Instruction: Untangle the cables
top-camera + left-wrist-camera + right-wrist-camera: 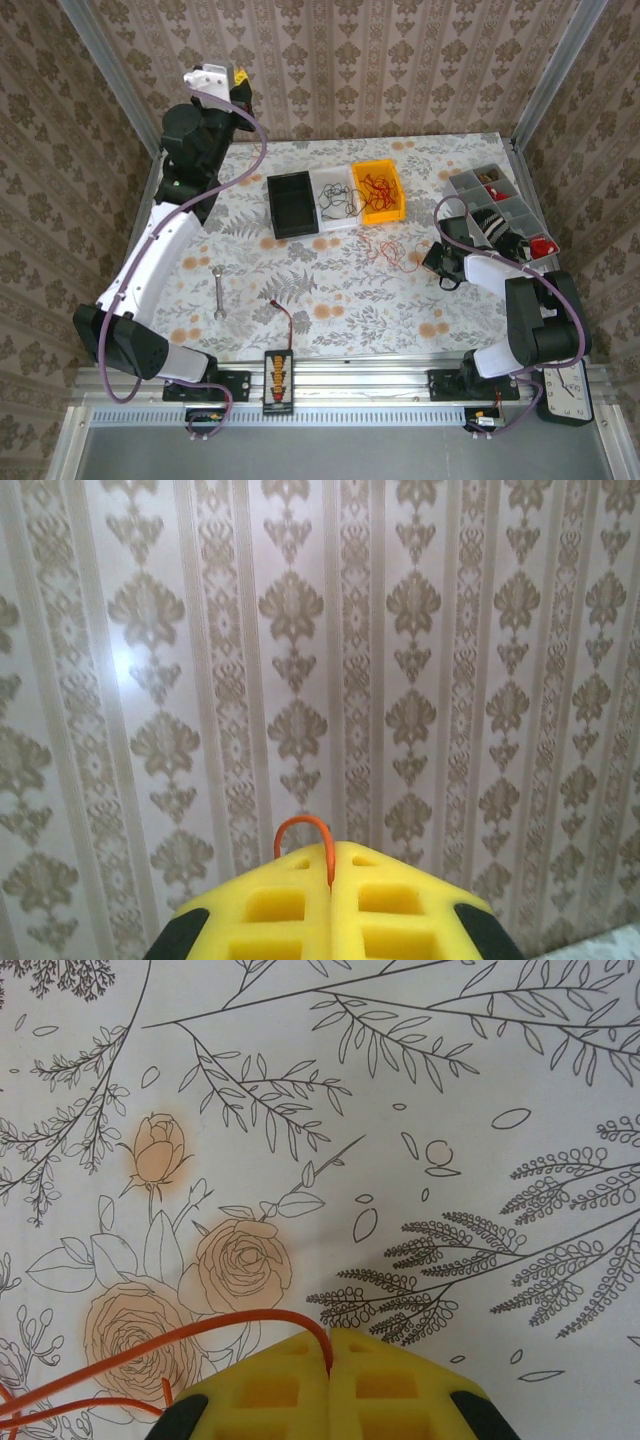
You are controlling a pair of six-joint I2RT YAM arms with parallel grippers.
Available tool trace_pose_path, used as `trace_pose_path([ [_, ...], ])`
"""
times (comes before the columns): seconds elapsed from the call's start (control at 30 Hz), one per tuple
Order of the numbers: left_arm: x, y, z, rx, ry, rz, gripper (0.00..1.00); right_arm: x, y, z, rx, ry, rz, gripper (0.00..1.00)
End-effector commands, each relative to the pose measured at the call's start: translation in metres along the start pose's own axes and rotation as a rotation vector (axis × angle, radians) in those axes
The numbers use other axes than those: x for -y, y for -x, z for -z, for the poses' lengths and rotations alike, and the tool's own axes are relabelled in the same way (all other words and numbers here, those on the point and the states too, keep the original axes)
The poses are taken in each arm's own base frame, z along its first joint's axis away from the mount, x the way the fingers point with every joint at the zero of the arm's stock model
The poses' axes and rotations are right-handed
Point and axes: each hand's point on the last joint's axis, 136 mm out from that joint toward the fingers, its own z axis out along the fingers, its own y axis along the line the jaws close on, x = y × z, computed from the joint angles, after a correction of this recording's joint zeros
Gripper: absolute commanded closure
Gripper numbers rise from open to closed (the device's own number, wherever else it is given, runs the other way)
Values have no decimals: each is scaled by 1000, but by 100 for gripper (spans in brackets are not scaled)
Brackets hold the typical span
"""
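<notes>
Orange strand (230, 1320), very thin, is pinched between the closed yellow fingers of the right hand (329, 1345). It runs off leftward in a low arc over the floral surface (480, 1080), with another orange length below it at the lower left.

The left hand (331, 858) is also closed, clamping a short orange loop (300, 822) that stands up above the fingertips. This hand is raised against the wallpapered wall (150, 630), well up and to the left of the yellow bin (385, 215).

Location: the loose cables (388, 250) lie on the surface as a small curly knot of red and orange. They sit just on the near side of the yellow bin, between it and the right hand. The yellow bin itself holds red wires. The white tray (340, 222) just beside its left wall holds black ones. Judged: the cables are being sorted by colour, and the job is partly done.

Step in hand, judged: drawing one strand free of the knot.
- Pull slow and low, away from the yellow bin.
- Watch whether the rest of the knot drags along. If it does, stop and re-grip nearer the crossing.
- The wire looks light and springy, so it is likely to slip from the pads or whip back into the loops.

I cannot tell whether the left hand's loop belongs to the same wire. It is too fine to trace from above.
</notes>
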Motion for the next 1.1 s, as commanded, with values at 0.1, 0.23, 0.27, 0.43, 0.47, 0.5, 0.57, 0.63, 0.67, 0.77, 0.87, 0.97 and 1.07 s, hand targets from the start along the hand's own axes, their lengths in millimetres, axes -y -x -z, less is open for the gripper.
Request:
trace_pose_path([
  [0.1, -2, 47, 4, 135, 22, -68, 100, -2, -1, 1, -1, 18, 17, 98],
  [0.23, 0, 47, 3, 138, 11, -37, 100, -3, -1, 1, -4, 21, 19, 98],
  [0.27, 1, 44, 1, 134, 2, -28, 100, -3, -1, 0, -5, 20, 20, 98],
  [0.43, 8, 24, -8, 100, -34, 48, 100, -3, -1, 1, -5, 21, 20, 98],
  [0.47, 9, 20, -10, 93, -41, 63, 100, -3, -1, 1, -5, 22, 20, 98],
  [0.5, 10, 16, -11, 86, -46, 78, 100, -2, -1, 1, -4, 20, 19, 98],
  [0.57, 13, 4, -15, 63, -58, 111, 100, -2, -1, 1, -4, 20, 18, 98],
  [0.63, 17, -10, -19, 36, -72, 132, 100, -2, -1, 1, -4, 20, 19, 98],
  [0.67, 19, -20, -21, 14, -74, 140, 100, -2, -1, 1, -3, 21, 18, 98],
  [0.77, 23, -49, -23, -46, -85, 191, 100, -2, -1, 1, -4, 19, 19, 98],
  [0.87, 29, -85, -23, -119, -91, 229, 100, -2, -2, 1, -5, 21, 18, 98],
  [0.97, 32, -123, -21, -188, -81, 277, 100, -2, -2, 0, -5, 19, 19, 98],
  [1.07, 33, -162, -16, -260, -63, 319, 100, -2, -2, 0, -7, 19, 19, 98],
])
